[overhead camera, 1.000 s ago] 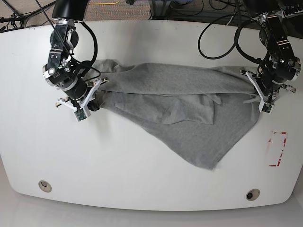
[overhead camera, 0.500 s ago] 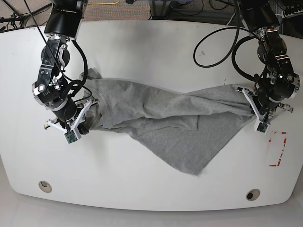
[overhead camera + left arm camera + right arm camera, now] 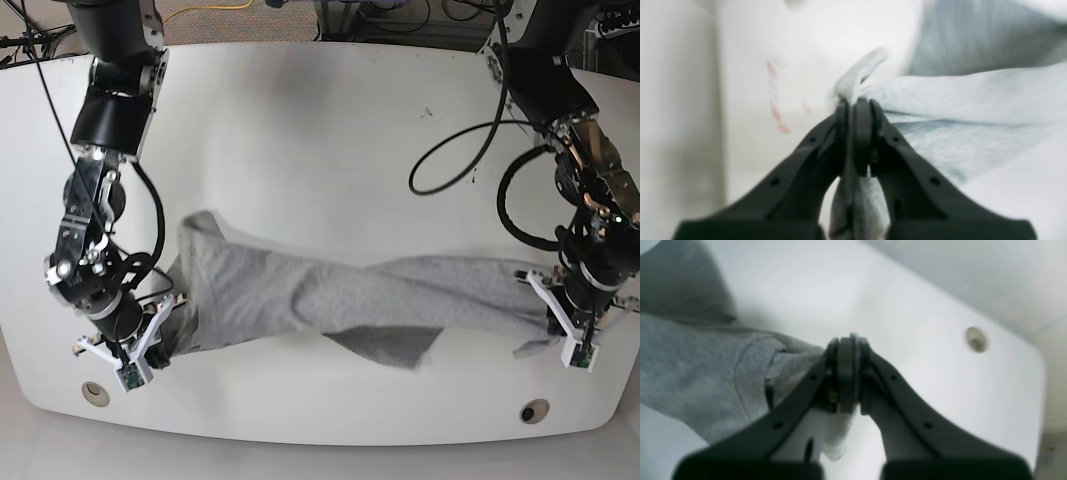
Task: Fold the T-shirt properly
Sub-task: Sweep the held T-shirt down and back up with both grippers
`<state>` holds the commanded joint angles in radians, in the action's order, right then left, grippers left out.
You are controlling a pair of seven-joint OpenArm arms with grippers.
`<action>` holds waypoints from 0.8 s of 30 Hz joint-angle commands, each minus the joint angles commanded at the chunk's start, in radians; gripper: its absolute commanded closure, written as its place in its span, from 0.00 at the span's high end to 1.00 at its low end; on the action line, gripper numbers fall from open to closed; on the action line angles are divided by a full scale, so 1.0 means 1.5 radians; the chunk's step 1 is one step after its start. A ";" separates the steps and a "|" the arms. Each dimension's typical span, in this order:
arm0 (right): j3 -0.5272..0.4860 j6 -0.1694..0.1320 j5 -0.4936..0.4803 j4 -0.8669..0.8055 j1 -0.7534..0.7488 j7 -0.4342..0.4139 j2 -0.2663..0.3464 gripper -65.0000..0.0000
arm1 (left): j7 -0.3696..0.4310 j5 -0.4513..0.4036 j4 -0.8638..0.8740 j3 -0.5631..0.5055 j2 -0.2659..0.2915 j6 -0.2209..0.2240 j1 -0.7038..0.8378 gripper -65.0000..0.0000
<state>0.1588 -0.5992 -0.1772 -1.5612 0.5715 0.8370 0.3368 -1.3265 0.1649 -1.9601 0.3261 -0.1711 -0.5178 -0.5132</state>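
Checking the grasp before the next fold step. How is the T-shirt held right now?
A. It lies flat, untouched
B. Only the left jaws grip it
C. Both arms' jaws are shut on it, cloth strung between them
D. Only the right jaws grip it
C: the left gripper and the right gripper each pinch grey cloth, and the T-shirt stretches between both arms in the base view.

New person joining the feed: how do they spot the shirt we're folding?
Start at the white table, near its front edge. The T-shirt is the long grey cloth stretched between the right gripper and the left gripper. It is the only fabric there, sagging and twisted mid-span.
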 joint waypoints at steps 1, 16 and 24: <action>-0.002 0.000 0.000 0.005 0.010 0.000 0.003 0.00 | 0.000 0.000 0.000 0.000 0.000 0.000 -0.007 0.01; -0.051 -0.032 -0.002 0.099 0.288 0.053 0.068 0.00 | 0.005 0.001 0.000 0.005 -0.004 0.047 -0.224 0.01; -0.046 -0.037 -0.002 0.104 0.302 0.075 0.068 0.00 | 0.005 0.001 0.001 0.004 0.000 0.048 -0.228 0.02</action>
<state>0.0898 -0.6544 -0.1803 -1.4047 1.0242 0.9490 0.4381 -1.3188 0.1665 -1.9586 0.3322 -0.1711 -0.4457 -0.8554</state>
